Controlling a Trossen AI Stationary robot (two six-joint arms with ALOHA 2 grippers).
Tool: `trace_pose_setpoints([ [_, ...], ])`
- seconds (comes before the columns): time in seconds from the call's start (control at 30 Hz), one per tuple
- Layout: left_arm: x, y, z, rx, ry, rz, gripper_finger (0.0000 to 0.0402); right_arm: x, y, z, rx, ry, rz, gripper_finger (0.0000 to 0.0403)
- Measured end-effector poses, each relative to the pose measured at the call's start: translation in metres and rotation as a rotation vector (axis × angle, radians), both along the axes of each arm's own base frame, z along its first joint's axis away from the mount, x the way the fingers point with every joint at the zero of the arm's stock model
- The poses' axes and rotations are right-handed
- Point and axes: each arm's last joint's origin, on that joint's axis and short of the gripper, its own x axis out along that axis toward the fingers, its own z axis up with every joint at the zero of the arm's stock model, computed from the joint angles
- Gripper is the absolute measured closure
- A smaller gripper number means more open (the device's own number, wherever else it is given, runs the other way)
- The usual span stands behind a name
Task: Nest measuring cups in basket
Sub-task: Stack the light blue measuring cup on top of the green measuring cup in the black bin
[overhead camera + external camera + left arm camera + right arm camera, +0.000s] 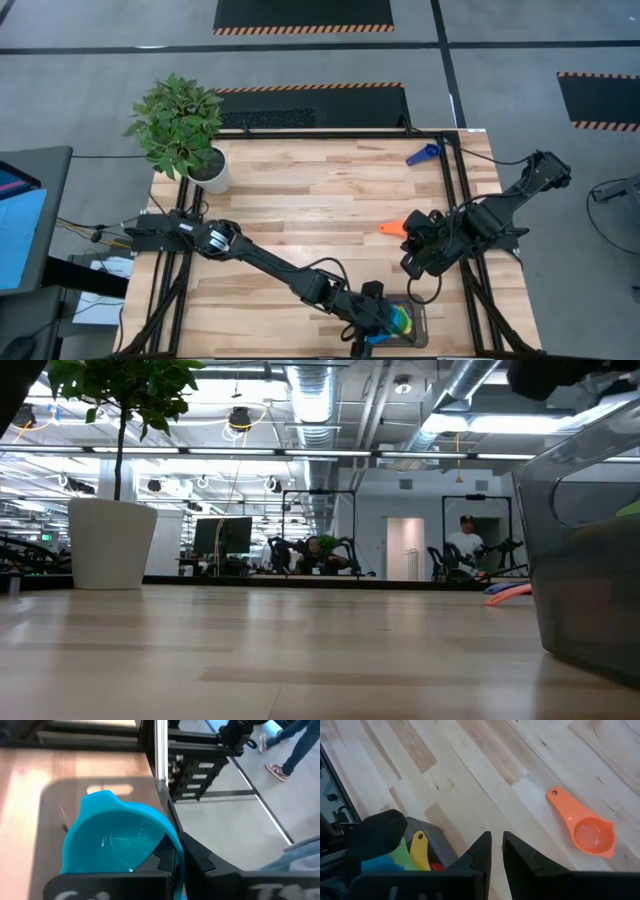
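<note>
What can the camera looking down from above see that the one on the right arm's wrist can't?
Only the overhead view shows the potted plant and a dark blue cup near the table's far edge. Only the right wrist view shows the right gripper close up, holding nothing. Both show the orange cup and the yellow and green cups in the basket.
</note>
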Motion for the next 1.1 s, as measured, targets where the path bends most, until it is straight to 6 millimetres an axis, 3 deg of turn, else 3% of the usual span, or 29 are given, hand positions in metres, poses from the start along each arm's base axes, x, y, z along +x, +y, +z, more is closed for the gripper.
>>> trace_pose_setpoints([
  [0.53, 0.0025, 0.0008, 0.0041, -0.018, -0.043, -0.075, 0.0396, 0.0001, -0.0008, 0.0, -0.024, -0.011, -0.009, 0.0332],
  [1.1, 0.0058, 0.008, 0.0041, 0.027, -0.063, -0.016, 0.0288, 0.0003, -0.0006, 0.0001, -0.02, -0.013, -0.01, 0.0332],
])
